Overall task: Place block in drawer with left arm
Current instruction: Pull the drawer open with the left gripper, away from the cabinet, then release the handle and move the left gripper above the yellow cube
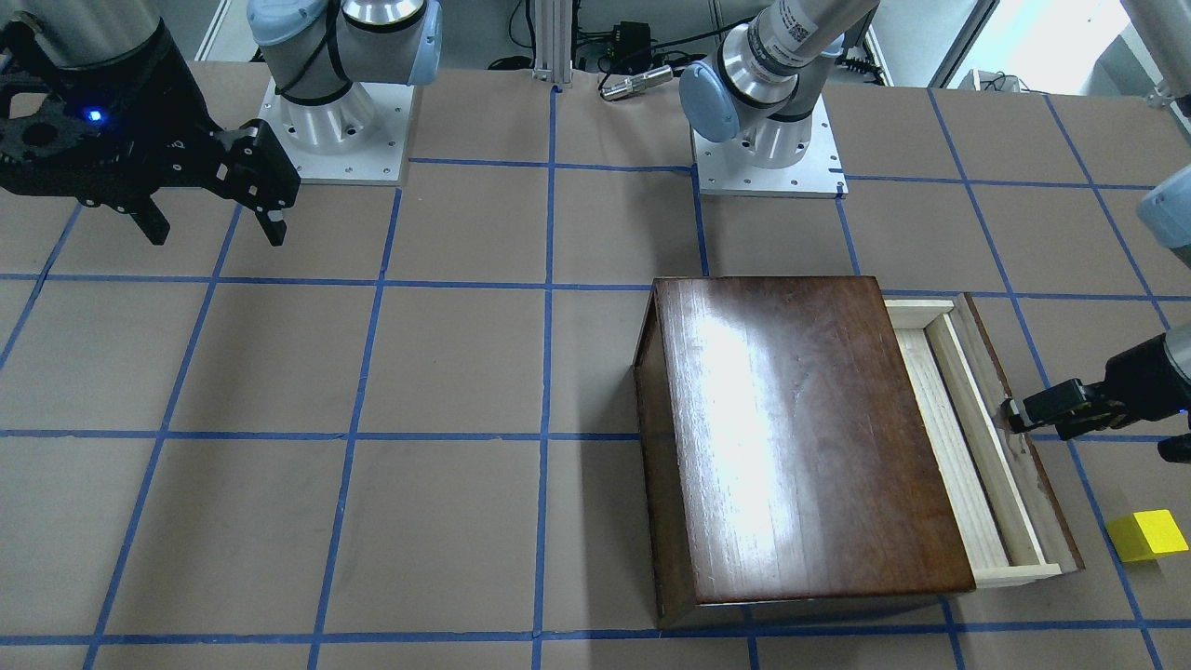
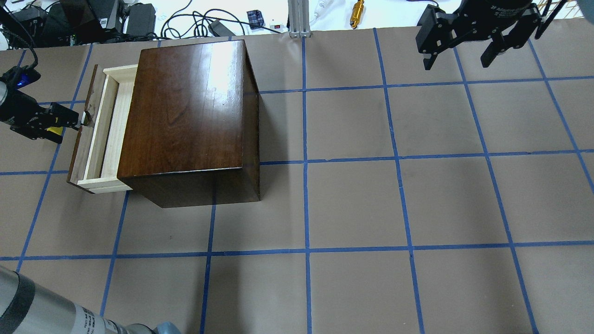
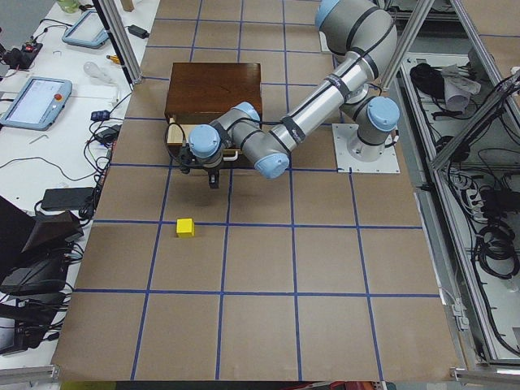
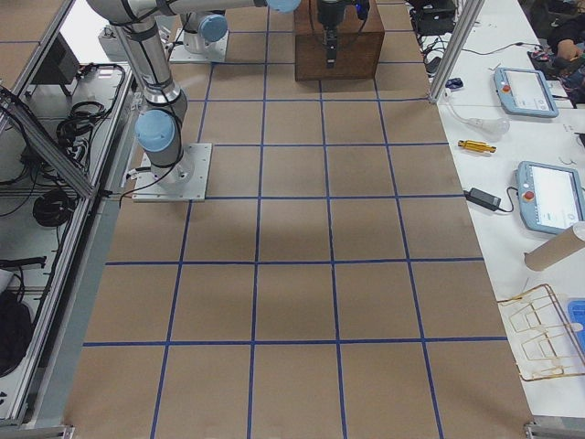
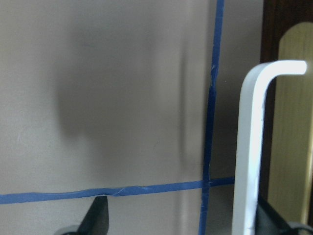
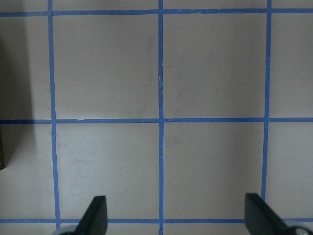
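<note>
The yellow block [image 1: 1147, 535] lies on the table beside the drawer front, also in the exterior left view [image 3: 185, 227]. The drawer [image 1: 958, 447] stands partly pulled out of the dark-brown box [image 1: 800, 437]; its pale tray [image 2: 109, 125] looks empty. My left gripper [image 1: 1012, 414] is at the drawer's front, at the metal pull [image 5: 249, 147]. In the left wrist view its fingers [image 5: 98, 218] are spread, and the pull stands between them, close to one finger. My right gripper [image 2: 459, 60] hangs open and empty, far from the box.
The box [image 2: 185, 111] stands on the robot's left half of the brown, blue-taped table. Both arm bases [image 1: 768, 154] are bolted at the robot's edge. Cables and tablets [image 3: 32, 101] lie beyond the table's far side.
</note>
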Controlling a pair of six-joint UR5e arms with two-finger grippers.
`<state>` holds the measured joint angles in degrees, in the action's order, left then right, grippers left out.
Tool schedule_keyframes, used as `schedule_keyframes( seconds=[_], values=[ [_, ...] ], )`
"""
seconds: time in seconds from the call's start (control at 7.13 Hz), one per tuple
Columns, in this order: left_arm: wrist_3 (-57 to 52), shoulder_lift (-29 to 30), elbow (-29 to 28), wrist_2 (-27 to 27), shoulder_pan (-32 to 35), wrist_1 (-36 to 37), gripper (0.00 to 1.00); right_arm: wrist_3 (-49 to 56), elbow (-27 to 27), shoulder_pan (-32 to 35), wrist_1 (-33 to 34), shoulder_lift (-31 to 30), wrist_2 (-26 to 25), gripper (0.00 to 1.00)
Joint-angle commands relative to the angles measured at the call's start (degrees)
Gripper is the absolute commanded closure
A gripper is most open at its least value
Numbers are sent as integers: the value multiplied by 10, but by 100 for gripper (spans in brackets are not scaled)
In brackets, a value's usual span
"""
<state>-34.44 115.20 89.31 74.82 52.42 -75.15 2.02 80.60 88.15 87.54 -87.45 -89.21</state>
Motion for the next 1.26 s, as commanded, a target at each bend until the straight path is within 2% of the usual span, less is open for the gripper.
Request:
schedule_keyframes(
  seconds=[0.0, 0.28, 0.7, 0.84, 1.12],
  values=[
    [2, -1, -2, 0, 0, 0, 0, 0, 0, 0, 0, 1, 0, 0],
    [6, -14, -32, 1, 0, -37, 0, 0, 0, 0, 0, 1, 0, 0],
    [3, -25, -59, 8, -6, -54, 0, 0, 0, 0, 0, 1, 1, 0],
    [-1, -9, -92, 40, -9, -58, 0, 0, 0, -1, 0, 1, 1, 0],
    [-93, 20, -131, 74, -10, -49, 0, 0, 0, 0, 0, 1, 0, 0]
  ],
)
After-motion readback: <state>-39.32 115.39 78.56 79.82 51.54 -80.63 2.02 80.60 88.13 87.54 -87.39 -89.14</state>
